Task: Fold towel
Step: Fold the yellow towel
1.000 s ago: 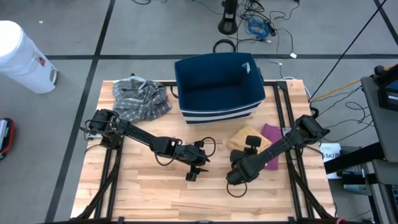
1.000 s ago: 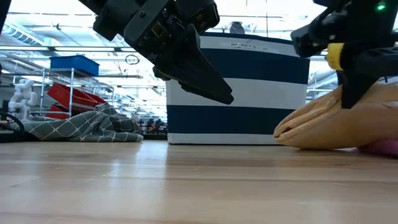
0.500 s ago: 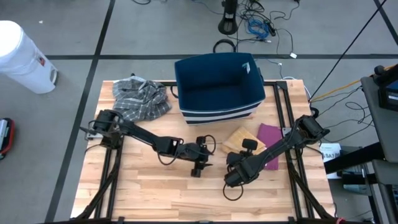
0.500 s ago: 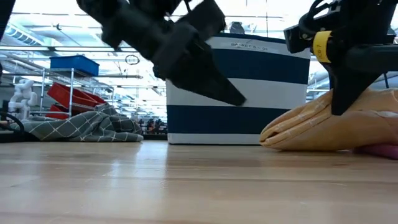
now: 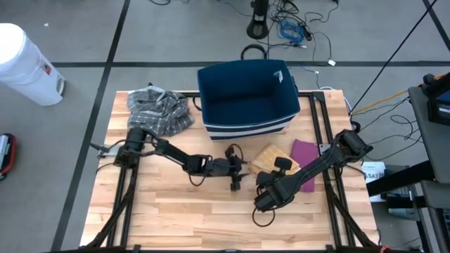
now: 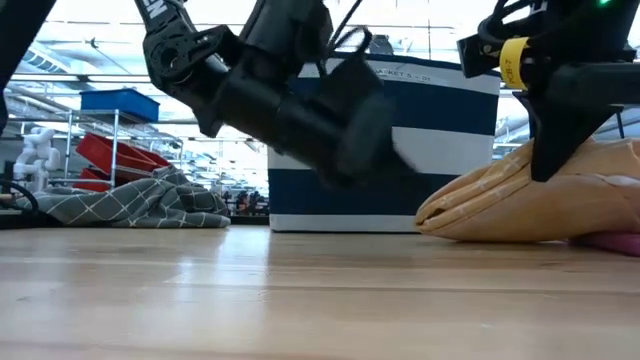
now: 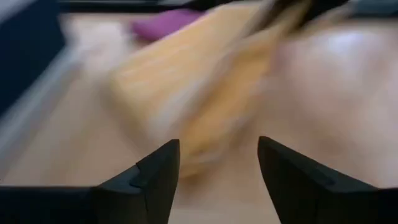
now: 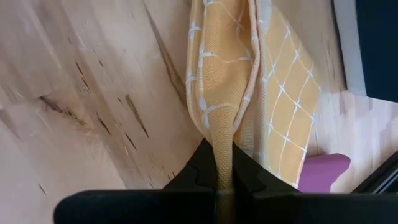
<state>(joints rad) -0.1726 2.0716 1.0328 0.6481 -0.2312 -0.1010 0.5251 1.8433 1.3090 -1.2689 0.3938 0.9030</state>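
Table (image 5: pixel 162 211) of pale wood planks carries everything, with both dark arms reaching in over it. Toward the back stands a navy basket (image 5: pixel 246 95) with white stripes low on its side; its inside looks dark and I can see nothing in it. A grey checked cloth (image 5: pixel 158 109) lies crumpled at the table's back left corner. The yellow checked towel (image 5: pixel 266 157) lies folded in front of the basket, partly over a purple cloth (image 5: pixel 304 153). The right gripper (image 8: pixel 222 163) is clamped tight on a pinched edge of the yellow checked towel. The left gripper (image 7: pixel 217 163) hangs just beside the towel, its fingers apart and holding nothing.
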